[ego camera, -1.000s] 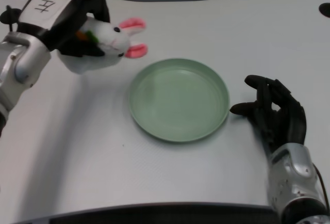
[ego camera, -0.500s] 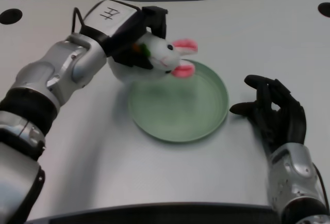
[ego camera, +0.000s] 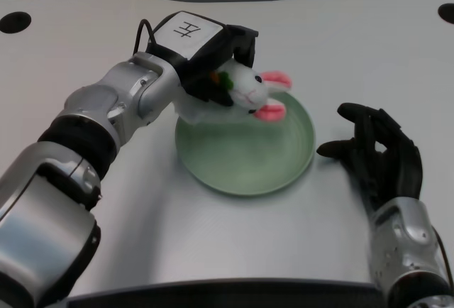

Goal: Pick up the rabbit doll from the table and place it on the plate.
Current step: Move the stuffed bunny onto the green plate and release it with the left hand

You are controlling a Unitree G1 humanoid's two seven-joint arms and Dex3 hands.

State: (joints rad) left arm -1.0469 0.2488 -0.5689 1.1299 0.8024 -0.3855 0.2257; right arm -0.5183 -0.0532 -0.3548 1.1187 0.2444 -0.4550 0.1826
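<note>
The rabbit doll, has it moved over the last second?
Yes. The left hand has carried the rabbit doll rightward, from beside the plate to over its upper part.

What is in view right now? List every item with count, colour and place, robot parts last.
rabbit doll: one, white with pink ears and an orange-and-green bit at its neck, held above the plate's far-left part.
plate: one, light green, round, on the table's middle.
table: one, white, under everything.
holes in the table: two, dark, at the far left and far right corners.
left hand: one, black with a white marked patch on its back, grips the doll over the plate.
right hand: one, black, on the table right of the plate.
forearms: two, silver.
</note>
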